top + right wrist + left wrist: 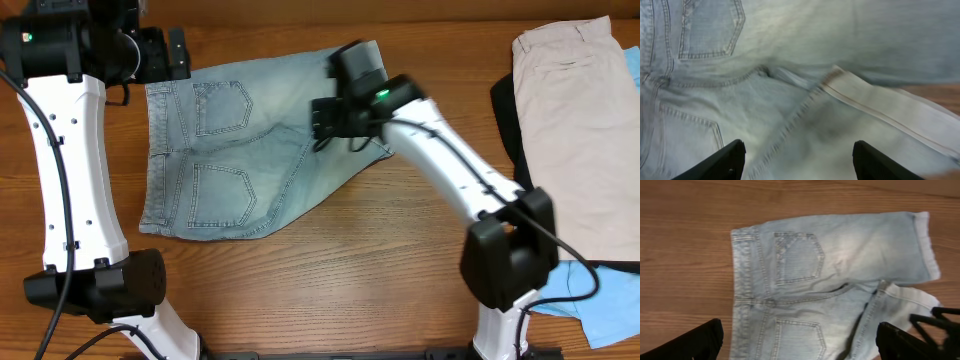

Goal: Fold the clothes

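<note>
Along the bench's (380, 270) far edge, left of centre, lie the shorts (235, 150), one leg folded askew. Denim looks soft yet weighty, stiffest at seams; pinch cuff (927, 245) or waistband (742, 265). Left end effector (797, 340) gapes wide; right end effector (799, 150) hovers spread, empty, above them.

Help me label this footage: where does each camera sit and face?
Overhead: above the table, facing down on denim shorts, beige shorts; left arm, right arm show.
Left wrist: over the shorts, facing down at both back pockets; open jaws at bottom corners.
Right wrist: close over the crotch seam and cuff; open jaws at bottom.
Both wrist views share the crotch seam.
</note>
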`<state>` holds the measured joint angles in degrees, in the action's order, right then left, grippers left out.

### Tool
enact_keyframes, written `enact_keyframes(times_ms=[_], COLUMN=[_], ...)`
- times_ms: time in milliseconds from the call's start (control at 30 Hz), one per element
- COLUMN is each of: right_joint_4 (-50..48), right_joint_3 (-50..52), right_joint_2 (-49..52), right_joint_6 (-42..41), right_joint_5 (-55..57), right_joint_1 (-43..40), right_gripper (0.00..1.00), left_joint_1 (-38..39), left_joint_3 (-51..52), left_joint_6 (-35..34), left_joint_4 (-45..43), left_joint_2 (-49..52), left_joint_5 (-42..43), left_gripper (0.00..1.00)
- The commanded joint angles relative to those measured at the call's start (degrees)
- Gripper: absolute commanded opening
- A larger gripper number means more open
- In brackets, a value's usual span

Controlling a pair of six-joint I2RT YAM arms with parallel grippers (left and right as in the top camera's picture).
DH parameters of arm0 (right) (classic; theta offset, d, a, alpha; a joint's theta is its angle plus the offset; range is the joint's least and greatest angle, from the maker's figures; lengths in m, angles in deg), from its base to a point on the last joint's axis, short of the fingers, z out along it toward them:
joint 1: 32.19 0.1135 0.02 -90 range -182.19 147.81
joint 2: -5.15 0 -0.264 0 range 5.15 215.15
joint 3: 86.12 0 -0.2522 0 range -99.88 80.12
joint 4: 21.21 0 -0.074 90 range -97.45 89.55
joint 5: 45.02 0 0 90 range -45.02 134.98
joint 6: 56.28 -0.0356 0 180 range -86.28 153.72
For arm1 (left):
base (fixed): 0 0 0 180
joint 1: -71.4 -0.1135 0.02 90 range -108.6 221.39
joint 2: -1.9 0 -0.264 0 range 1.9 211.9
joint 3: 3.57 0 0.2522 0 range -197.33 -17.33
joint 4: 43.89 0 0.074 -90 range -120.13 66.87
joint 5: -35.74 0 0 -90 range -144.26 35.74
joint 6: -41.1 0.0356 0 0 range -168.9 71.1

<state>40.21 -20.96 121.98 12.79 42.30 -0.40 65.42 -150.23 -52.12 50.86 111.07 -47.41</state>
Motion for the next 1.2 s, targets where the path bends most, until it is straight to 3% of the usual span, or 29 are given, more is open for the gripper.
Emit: enact_keyframes(times_ms=[0,400,500,567,633,700,1000,1167], right_joint_4=[-3.13,-3.32,-2.49,-1.68,-0.70,2.01,22.43,32.20], right_joint_3=[-0.17,-0.17,-0.17,-0.17,-0.20,-1.31,-14.29,-15.02], right_joint_2=[5.57,13.03,13.60,13.73,13.70,13.68,13.68,13.68], right_joint_6=[-3.37,-3.37,-3.39,-3.39,-3.37,-4.37,-4.87,-4.83], right_joint_5=[6.71,17.46,18.51,19.26,19.78,19.76,12.85,6.93], right_joint_1=[2.38,6.67,6.67,6.67,6.40,5.90,2.84,0.24], right_gripper=[0.73,0.70,0.54,0.32,0.22,0.04,0.04,0.04], left_joint_1=[0.37,0.37,0.39,0.37,0.37,0.39,0.37,0.37], left_joint_3=[-0.33,-0.33,-0.33,-0.33,-0.33,-0.33,-0.33,-0.33], left_joint_6=[-1.53,-1.53,-1.53,-1.53,-1.53,-1.51,-1.51,-1.49], left_joint_4=[0.17,0.15,0.15,0.15,0.24,0.28,0.85,1.09], left_joint_2=[-0.04,0.15,0.24,0.24,0.24,0.24,0.24,0.24], left_joint_5=[-3.43,-3.45,-3.45,-3.45,-3.45,-3.48,-4.13,-4.50], left_gripper=[1.00,1.00,1.00,1.00,1.00,1.00,1.00,1.00])
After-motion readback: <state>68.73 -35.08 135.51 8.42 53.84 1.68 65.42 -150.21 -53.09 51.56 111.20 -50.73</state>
